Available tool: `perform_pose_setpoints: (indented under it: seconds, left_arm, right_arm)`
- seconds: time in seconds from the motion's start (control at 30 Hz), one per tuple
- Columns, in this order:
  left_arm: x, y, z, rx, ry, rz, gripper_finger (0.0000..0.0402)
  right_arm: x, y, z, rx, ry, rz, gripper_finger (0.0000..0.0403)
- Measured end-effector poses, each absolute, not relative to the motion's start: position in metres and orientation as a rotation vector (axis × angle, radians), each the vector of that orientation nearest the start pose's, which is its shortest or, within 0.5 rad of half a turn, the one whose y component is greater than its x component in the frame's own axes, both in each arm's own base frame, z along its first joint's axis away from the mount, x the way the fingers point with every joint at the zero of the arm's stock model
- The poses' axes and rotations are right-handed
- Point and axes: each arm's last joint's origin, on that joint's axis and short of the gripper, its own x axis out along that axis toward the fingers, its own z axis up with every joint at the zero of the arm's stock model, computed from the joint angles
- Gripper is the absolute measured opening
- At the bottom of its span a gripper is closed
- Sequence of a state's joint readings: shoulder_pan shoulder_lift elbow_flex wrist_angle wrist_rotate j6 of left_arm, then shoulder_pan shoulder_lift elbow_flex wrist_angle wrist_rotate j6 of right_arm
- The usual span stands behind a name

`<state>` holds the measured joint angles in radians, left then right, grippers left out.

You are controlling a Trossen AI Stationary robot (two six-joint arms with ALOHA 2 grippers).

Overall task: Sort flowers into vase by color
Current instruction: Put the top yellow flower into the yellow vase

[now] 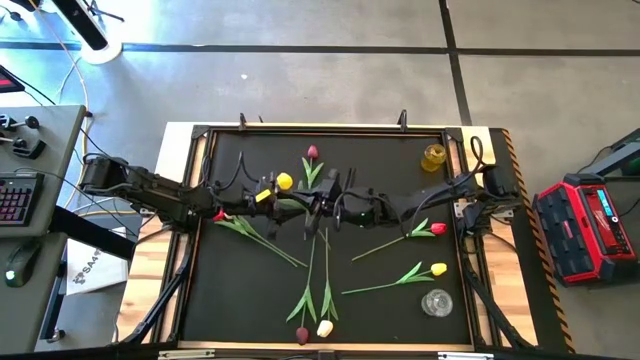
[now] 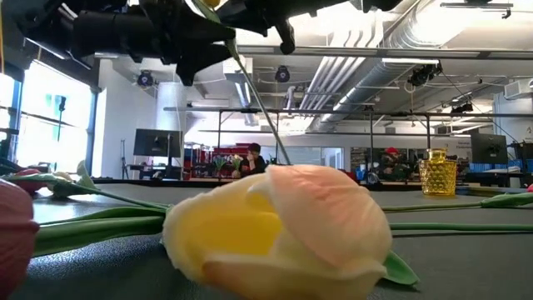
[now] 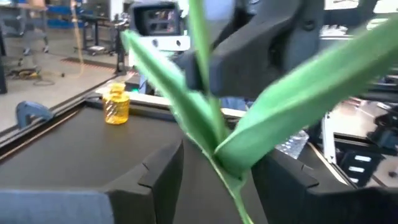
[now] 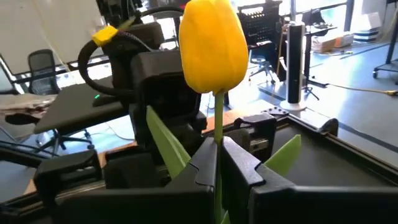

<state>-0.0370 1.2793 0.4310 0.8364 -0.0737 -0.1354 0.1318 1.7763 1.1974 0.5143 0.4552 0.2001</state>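
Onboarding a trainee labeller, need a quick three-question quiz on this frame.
1. True or false: the right end effector is shut on the stem of the raised yellow tulip.
2. The left end effector is: A) open, with the stem between its fingers; B) shut on a red tulip; C) out of view.
3. Fill in: the yellow vase and the clear vase both stand on the ____ arm's side.
Key: 1 true; 2 A; 3 right.

Readable text: almost none

Only a white sheet point(image 1: 88, 268) lying on the floor left of the table, seen from above, carries dark printed lettering, starting with what looks like "SA"; the rest is too small to read.
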Motion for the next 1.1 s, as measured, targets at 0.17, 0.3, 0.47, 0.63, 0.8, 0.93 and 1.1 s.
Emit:
perform_pose_setpoints:
  seconds: [0.17,0.3,0.47,0.63,0.8,0.93,1.1]
  left_arm:
    - [0.248,-0.009,0.212,-0.118,0.012,-0.006,0.0143]
    - [0.248,-0.009,0.210,-0.103,0.031,-0.006,0.0102]
    - [0.248,-0.007,0.209,-0.076,0.037,0.004,0.0028]
    - [0.248,-0.002,0.209,-0.066,0.036,0.023,0.0009]
    - [0.249,0.005,0.210,-0.073,0.047,0.052,0.0004]
    - [0.262,0.013,0.222,-0.067,0.128,0.064,0.0003]
    - [0.294,0.028,0.235,-0.001,0.186,0.056,0.0001]
  right_arm:
    - [0.404,0.041,0.274,0.187,0.007,-0.324,0.0000]
    - [0.404,0.041,0.276,0.197,-0.009,-0.319,0.0009]
    - [0.403,0.041,0.276,0.209,0.004,-0.301,0.0068]
    - [0.393,0.040,0.285,0.236,0.060,-0.301,0.0157]
    - [0.365,0.038,0.310,0.229,0.145,-0.338,0.0226]
    - [0.337,0.039,0.322,0.173,0.261,-0.422,0.0248]
    - [0.308,0.047,0.321,0.057,0.414,-0.548,0.0243]
